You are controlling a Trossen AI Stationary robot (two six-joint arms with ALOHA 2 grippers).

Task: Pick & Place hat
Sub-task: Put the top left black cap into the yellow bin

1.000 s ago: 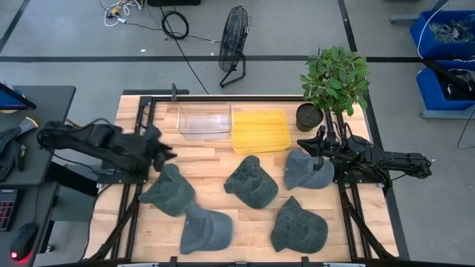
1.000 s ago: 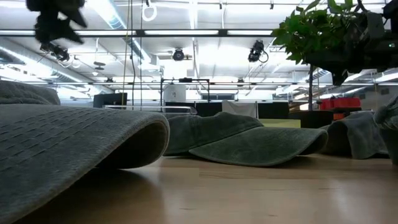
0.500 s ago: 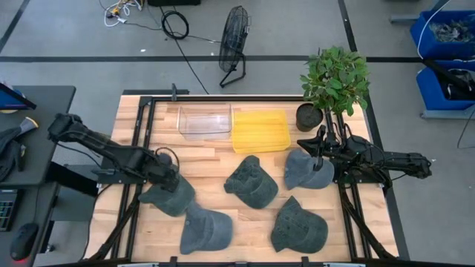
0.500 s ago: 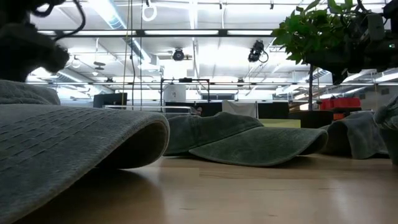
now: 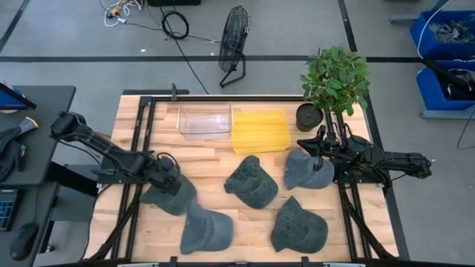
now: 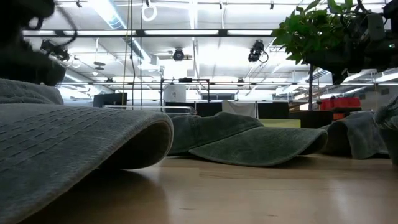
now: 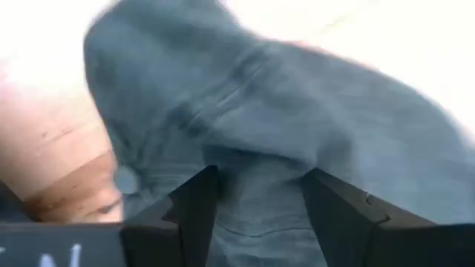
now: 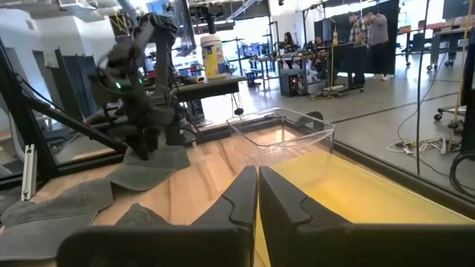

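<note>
Several grey-green caps lie on the wooden table. My left gripper [image 5: 168, 180] [image 7: 256, 194] is open and low over the leftmost cap [image 5: 177, 200], whose crown [image 7: 267, 111] fills the left wrist view. That cap rests flat on the table, and its near edge meets a second cap [image 5: 206, 230]. My right gripper [image 5: 320, 143] [image 8: 257, 189] is shut and hovers over the far edge of the rightmost cap [image 5: 306, 172]. The right wrist view shows the left arm [image 8: 141, 104] down on its cap [image 8: 152, 167]. My left gripper has its open fingers [image 7: 194, 204] down on the crown of the leftmost cap, one on each side of a raised fold [image 7: 256, 159]. It comes from above, slanting from the table's left. The cap lies on the table.
A clear bin [image 5: 204, 122] and a yellow bin [image 5: 260, 131] stand side by side at the far edge. A potted plant [image 5: 334, 78] stands at the far right corner. Two more caps [image 5: 252, 182] [image 5: 298, 225] lie mid-table. Bare wood shows between the caps and bins.
My left arm has swung down and toward the near edge, from above the table's left rim onto the leftmost cap. It was almost there half a second ago and has since settled lower. The right arm has kept still.
</note>
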